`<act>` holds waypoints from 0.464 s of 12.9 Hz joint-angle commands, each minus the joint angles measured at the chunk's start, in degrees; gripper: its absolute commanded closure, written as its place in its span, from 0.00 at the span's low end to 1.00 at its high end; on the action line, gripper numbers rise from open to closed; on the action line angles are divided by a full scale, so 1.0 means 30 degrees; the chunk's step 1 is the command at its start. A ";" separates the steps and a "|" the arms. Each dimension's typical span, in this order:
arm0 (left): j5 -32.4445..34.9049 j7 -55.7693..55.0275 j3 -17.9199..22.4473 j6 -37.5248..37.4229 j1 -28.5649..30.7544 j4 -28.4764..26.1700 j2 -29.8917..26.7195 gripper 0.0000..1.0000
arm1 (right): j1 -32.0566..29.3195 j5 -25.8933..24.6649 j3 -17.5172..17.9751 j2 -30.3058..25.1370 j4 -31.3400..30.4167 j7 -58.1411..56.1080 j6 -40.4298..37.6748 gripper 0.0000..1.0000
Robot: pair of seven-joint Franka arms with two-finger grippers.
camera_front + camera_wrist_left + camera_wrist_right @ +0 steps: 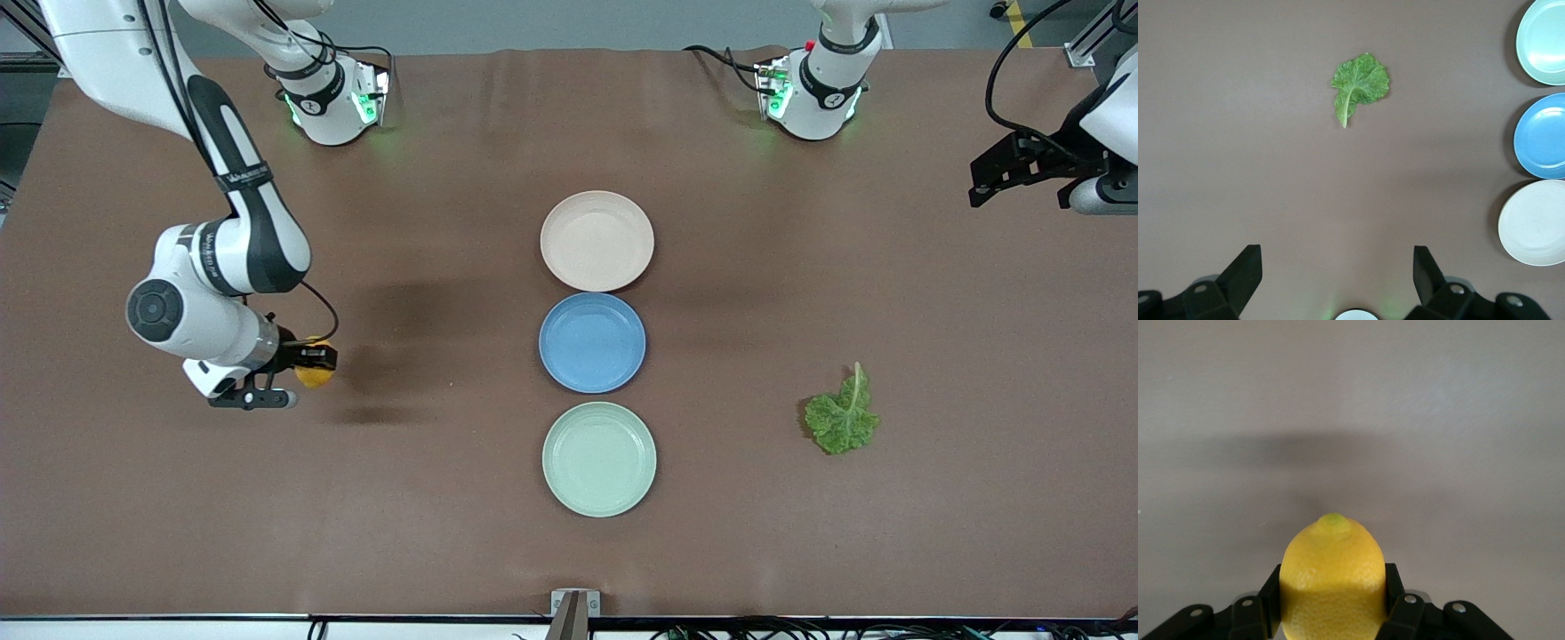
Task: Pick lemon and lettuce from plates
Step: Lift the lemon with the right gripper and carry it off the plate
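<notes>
R gripper [307,364] over worktop [444,533] twd R arm's end, jaws pinching lemon [314,373], pointed tip facing away from wrist. Three plates mid-worktop: white [597,241], blue [592,342], mint [598,459], all bare. Lettuce [842,415] on worktop twd L arm's end. L gripper [1022,169] aloft, jaws spread, well apart from leaf, waiting; L arm nearer to leaf.

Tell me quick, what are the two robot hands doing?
Left gripper: open, holding nothing, up over the table at the left arm's end.
Right gripper: shut on the lemon, over the table at the right arm's end.
</notes>
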 commanded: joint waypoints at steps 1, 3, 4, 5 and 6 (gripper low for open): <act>-0.0198 -0.0311 -0.0062 0.0007 0.0030 -0.0192 -0.0292 0.00 | -0.0681 0.0353 0.0365 0.0369 -0.1364 -0.1742 0.2480 0.98; -0.0198 -0.0311 -0.0091 0.0007 0.0030 -0.0192 -0.0292 0.00 | -0.0623 0.0353 0.0365 0.1044 -0.1366 -0.1981 0.3480 0.98; -0.0198 -0.0311 -0.0063 -0.0022 0.0030 -0.0192 -0.0292 0.00 | -0.0565 0.0324 0.0365 0.1249 -0.1337 -0.1981 0.3513 0.98; -0.0198 -0.0282 -0.0062 -0.0051 0.0059 -0.0192 -0.0321 0.00 | -0.0535 0.0323 0.0365 0.1281 -0.1308 -0.1981 0.3543 0.98; -0.0198 -0.0282 -0.0062 -0.0051 0.0060 -0.0192 -0.0293 0.00 | -0.0535 0.0323 0.0365 0.1310 -0.1308 -0.2010 0.3543 0.98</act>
